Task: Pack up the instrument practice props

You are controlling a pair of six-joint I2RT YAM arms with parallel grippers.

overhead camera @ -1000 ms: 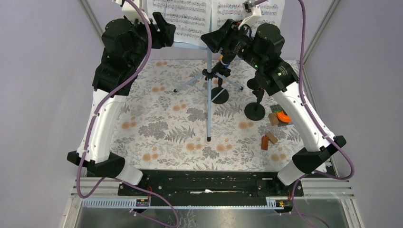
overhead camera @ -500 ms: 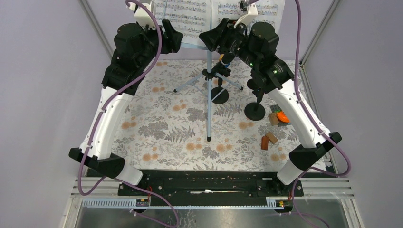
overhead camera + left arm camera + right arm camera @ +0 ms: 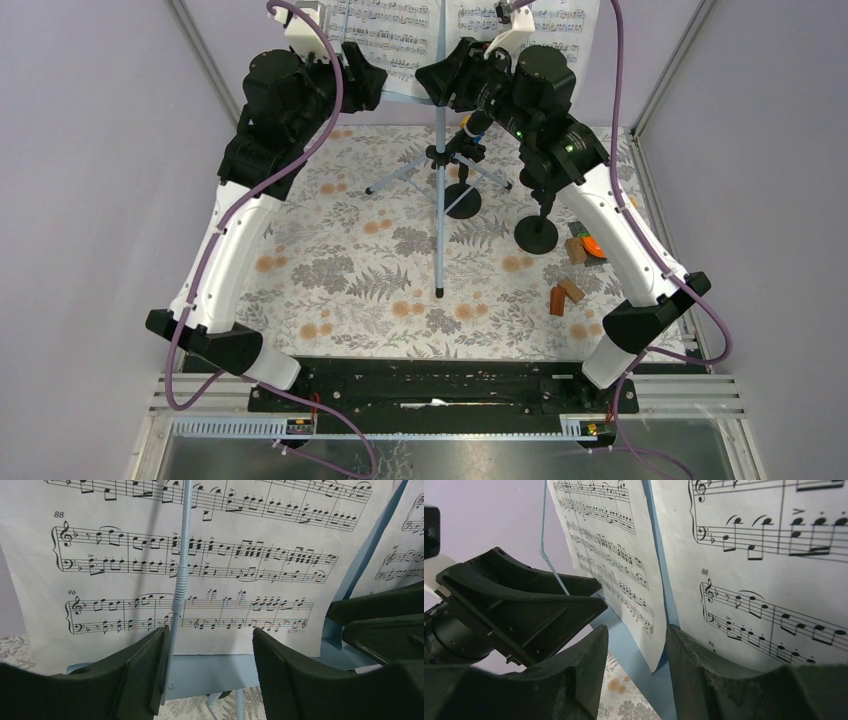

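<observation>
In the last second I drew both arms in to the desk (image 3: 210,672), left jaws wide at the left page (image 3: 225,580) foot, right jaws wide by the right page (image 3: 774,580), nothing gripped yet.

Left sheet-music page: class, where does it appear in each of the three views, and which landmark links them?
Top external: left sheet-music page at the top edge, left of centre.
Left wrist: fills most of the picture.
Right wrist: slanted, upper centre.
Shared landmark: the light-blue music desk under the page.
</observation>
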